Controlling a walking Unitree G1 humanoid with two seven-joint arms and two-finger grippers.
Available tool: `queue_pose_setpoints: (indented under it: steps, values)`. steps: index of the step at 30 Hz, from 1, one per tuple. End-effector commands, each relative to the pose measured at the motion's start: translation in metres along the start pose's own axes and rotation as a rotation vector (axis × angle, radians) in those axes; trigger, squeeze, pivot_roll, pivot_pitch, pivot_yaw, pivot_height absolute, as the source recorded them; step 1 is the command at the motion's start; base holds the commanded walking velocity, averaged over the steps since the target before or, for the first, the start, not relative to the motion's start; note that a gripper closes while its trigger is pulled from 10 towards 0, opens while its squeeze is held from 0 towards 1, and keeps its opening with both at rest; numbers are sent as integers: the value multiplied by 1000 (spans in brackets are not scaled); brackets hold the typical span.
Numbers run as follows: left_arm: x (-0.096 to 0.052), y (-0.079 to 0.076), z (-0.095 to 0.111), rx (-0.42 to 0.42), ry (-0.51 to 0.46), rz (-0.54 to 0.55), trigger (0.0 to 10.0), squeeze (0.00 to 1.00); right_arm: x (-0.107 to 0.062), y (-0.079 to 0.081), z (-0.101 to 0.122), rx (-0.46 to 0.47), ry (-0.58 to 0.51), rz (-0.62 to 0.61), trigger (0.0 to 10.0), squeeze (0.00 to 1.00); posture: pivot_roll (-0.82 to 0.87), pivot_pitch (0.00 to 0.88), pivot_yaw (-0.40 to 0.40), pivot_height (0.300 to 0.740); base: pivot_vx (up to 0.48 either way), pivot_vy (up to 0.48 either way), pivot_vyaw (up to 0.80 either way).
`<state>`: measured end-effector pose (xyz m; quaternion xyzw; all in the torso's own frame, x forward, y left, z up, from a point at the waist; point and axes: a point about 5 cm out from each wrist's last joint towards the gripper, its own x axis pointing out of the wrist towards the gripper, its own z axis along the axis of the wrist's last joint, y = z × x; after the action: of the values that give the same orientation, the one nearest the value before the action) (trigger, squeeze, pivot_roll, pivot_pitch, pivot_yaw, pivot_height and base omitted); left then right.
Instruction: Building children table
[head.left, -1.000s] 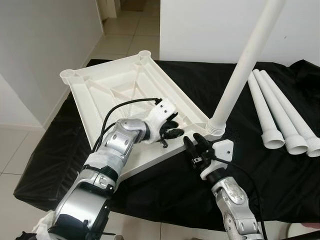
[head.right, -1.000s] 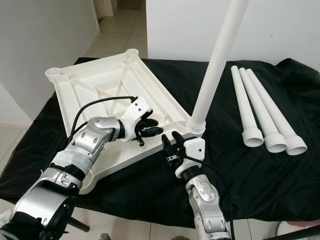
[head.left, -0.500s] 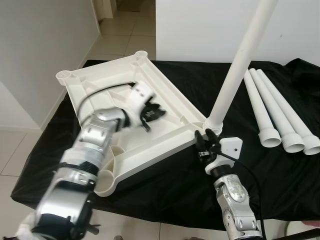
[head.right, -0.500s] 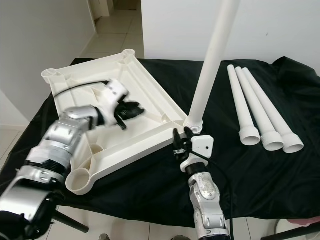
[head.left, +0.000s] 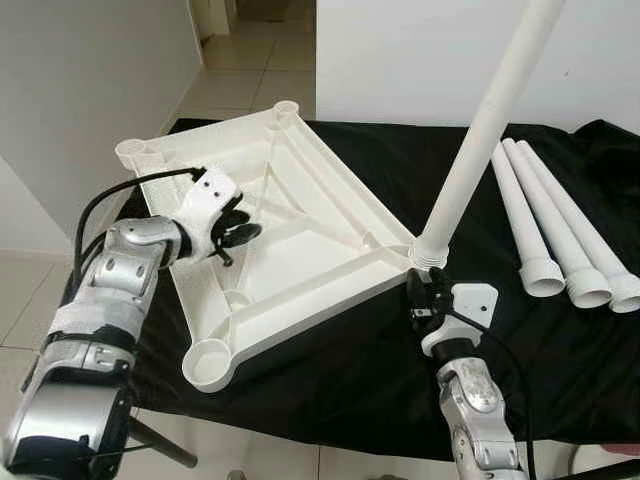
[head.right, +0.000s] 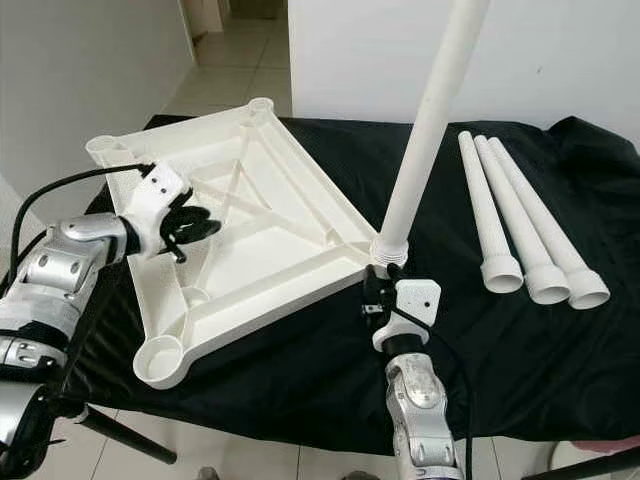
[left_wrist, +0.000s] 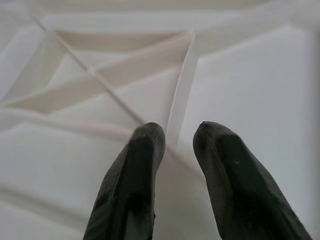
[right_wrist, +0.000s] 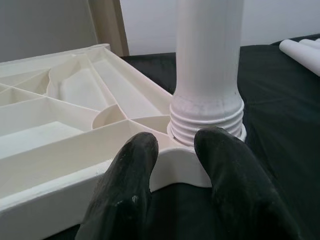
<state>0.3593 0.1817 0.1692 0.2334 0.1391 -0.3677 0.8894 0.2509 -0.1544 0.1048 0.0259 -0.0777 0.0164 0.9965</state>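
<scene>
The white tabletop (head.left: 300, 235) lies upside down on the black cloth. One white leg (head.left: 480, 130) stands upright in its near-right corner socket, leaning slightly. My left gripper (head.left: 238, 235) hovers over the tabletop's left part, open a little, with nothing between its fingers (left_wrist: 137, 165); a thin rib (left_wrist: 182, 90) lies just beyond them. My right gripper (head.left: 418, 292) sits low at the near-right corner, open. Its fingers (right_wrist: 225, 170) point at the leg's threaded base (right_wrist: 207, 117) without touching it.
Three loose white legs (head.left: 545, 220) lie side by side on the cloth at the right. Empty round sockets show at the tabletop's near-left corner (head.left: 207, 362) and two far corners (head.left: 133, 152). The cloth's front edge (head.left: 300, 420) drops to tiled floor; a white wall stands behind.
My left arm has swung left across the tabletop, from its near-right part to its left side. My right gripper has moved in closer to the corner below the upright leg.
</scene>
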Motion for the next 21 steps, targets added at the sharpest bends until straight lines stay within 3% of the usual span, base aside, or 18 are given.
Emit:
queue_pose_setpoints:
  steps: [1, 13, 16, 18, 21]
  values:
    - [0, 3, -14, 25, 69, 110, 10000, 0, -3, -2, -3, -7, 25, -23, 10000, 0, -82, 0, 26, 740, 0, 0, 0]
    - [3, -11, -37, 98, 178, 84, 10000, 0, -7, 3, -8, 15, 55, -32, 10000, 0, -80, 0, 21, 740, 0, 0, 0]
    - [5, -22, -40, 136, 186, 24, 10000, 0, -5, 4, -10, 28, 73, -44, 10000, 0, -80, 0, 23, 740, 0, 0, 0]
    - [9, -44, -41, 154, 174, -110, 10000, 0, 0, 4, -16, 18, 121, -60, 10000, 0, -77, 0, 22, 740, 0, 0, 0]
    - [9, -53, -43, 147, 175, -160, 10000, 0, 2, 5, -18, 6, 139, -55, 10000, 0, -76, 0, 23, 740, 0, 0, 0]
